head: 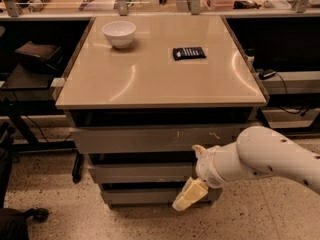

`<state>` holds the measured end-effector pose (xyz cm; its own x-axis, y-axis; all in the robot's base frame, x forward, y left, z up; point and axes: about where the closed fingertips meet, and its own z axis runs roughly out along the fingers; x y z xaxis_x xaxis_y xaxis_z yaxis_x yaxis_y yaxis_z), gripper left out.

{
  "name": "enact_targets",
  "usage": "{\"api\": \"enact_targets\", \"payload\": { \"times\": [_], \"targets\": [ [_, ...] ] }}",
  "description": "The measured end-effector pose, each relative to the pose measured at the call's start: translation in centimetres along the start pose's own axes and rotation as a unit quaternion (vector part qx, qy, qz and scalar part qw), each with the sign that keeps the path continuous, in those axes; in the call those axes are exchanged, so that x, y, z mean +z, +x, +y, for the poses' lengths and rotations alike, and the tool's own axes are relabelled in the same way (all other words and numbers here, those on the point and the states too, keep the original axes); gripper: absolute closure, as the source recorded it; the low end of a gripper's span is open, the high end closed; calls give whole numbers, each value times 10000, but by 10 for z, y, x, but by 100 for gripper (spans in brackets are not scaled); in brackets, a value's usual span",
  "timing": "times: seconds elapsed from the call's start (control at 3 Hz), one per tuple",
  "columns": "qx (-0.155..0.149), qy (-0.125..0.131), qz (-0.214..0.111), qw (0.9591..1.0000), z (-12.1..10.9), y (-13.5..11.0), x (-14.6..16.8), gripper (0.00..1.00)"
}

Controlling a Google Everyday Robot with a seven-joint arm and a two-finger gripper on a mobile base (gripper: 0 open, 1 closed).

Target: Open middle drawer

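Middle drawer (135,173) sits shut under the table (150,79), second front down. Stiff, smooth, handleless: I'd hook its top lip, and it should slide light. My claw (190,194) hangs low at its right end; it's wide open.

We see a speckled floor (45,189), a beige-topped table (150,79) at centre, dark benches (30,81) on both sides, and a cluttered wooden counter (60,1) behind, warmly lit.

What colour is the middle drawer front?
Wide middle drawer front: plain grey, camera view; cream gripper hangs just below its right end.
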<state>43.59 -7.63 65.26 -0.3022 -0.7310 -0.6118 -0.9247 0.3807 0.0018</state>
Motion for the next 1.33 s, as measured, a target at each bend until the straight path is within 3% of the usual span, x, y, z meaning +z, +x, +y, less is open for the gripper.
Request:
{"api": "enact_targets", "payload": {
  "times": [0.67, 1.0, 1.33],
  "targets": [
    [-65, 16, 128, 9999, -2, 5, 2, 0],
    [-378, -136, 377, 9985, -24, 35, 1, 0],
    [-618, -367, 460, 9964, -19, 42, -2, 0]
  ]
}}
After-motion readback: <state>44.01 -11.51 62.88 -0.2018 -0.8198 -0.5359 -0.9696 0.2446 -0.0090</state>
